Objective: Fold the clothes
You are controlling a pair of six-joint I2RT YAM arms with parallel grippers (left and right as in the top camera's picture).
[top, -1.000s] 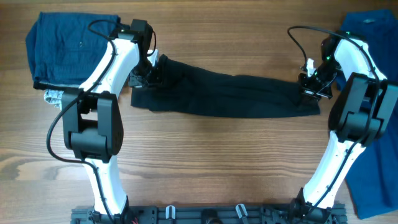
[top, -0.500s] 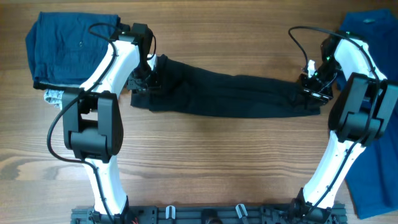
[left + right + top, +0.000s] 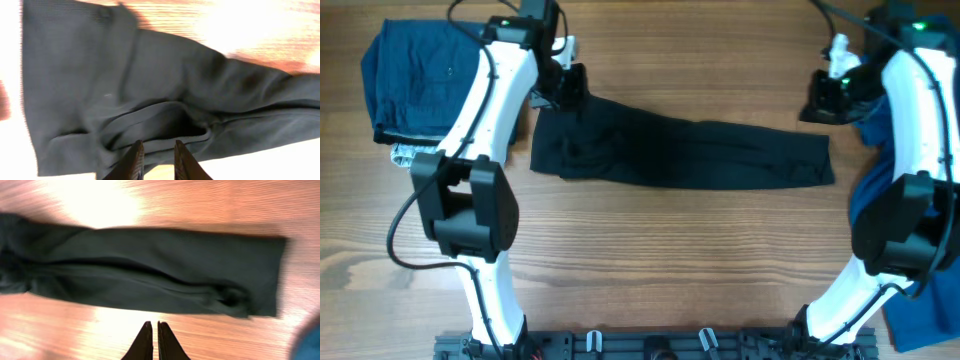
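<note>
Wooden table [image 3: 660, 240], grain running left to right. Black garment [image 3: 680, 155] lies across its middle, folded into one long band. The left end is broader and rumpled, with a pocket-like fold in the left wrist view; the right end is cut square and flat. Folded dark blue garment [image 3: 420, 85] sits in the far left corner, close to the band's left end. Brighter blue cloth [image 3: 925, 320] lies along the right edge, partly under the right arm. Left gripper [image 3: 567, 85] hangs over the band's upper left corner — fingers only narrowly parted, nothing between them. Right gripper [image 3: 825, 100] sits just beyond the band's right end, off the cloth — fingers closed together, empty. A small pale patterned scrap [image 3: 408, 155] peeks out beneath the dark blue pile.
</note>
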